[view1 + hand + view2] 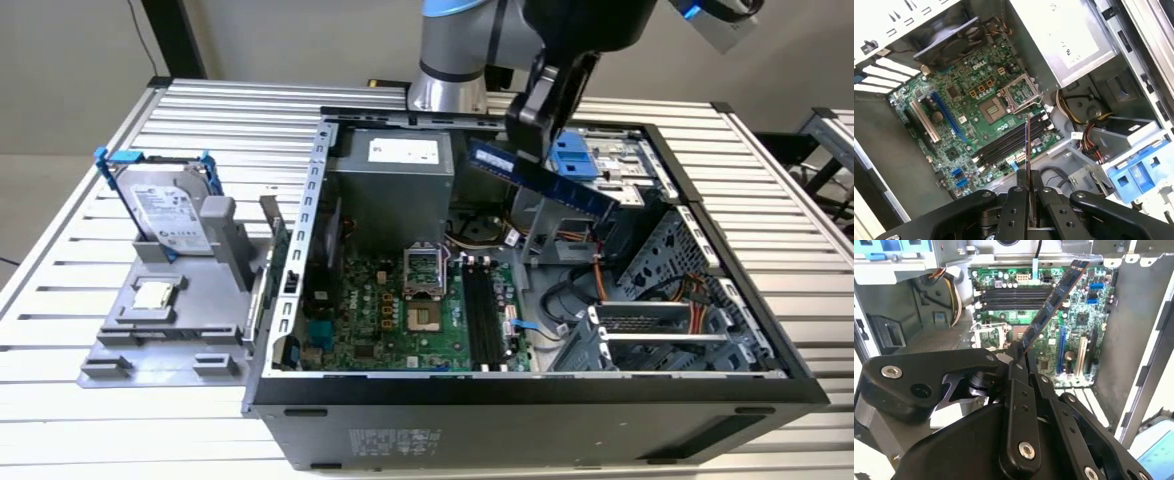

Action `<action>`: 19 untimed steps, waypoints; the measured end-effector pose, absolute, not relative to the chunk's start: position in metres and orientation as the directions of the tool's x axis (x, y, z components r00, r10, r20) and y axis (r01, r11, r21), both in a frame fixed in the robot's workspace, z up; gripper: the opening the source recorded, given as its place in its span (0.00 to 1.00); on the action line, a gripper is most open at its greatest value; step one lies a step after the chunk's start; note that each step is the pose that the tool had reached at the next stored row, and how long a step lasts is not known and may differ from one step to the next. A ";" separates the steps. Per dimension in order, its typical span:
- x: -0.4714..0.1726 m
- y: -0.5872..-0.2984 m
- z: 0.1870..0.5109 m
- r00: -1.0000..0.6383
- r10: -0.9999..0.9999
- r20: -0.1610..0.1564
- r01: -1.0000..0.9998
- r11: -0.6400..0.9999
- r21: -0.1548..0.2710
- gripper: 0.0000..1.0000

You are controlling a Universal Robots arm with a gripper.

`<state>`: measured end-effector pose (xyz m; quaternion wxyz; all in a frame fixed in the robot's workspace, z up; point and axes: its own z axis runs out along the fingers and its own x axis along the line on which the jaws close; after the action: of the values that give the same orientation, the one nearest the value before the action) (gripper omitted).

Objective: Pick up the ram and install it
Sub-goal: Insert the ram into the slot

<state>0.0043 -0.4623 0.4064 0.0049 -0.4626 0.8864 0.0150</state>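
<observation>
The ram (541,178) is a long dark blue stick with black chips, held tilted in the air above the open computer case (534,390). My gripper (529,140) is shut near the middle of its long edge. In the second wrist view the ram (1051,305) slants out from the shut gripper (1017,356) over the green motherboard (1076,320). The first wrist view shows the ram (1027,142) edge-on, rising from the gripper (1028,181). It hangs above the black memory slots (1004,145), apart from them. These memory slots (483,312) run along the motherboard beside the processor socket (424,268).
A grey hard drive with a blue bracket (167,210) stands on a grey fixture (160,330) at the exterior view's left, with a small silver processor chip (156,293) in front of it. Inside the case are the power supply (394,170), cables (587,270) and a metal drive cage (667,310).
</observation>
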 end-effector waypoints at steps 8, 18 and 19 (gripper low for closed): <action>0.004 -0.462 0.406 -0.678 -0.735 -0.023 -0.735 0.677 0.022 0.00; 0.004 -0.462 0.406 -0.784 -0.621 -0.023 -0.621 0.783 0.022 0.00; 0.004 -0.462 0.406 -0.793 -0.608 -0.023 -0.609 0.793 0.022 0.00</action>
<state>0.0043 -0.4623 0.4064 0.0071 -0.3214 0.9468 0.0141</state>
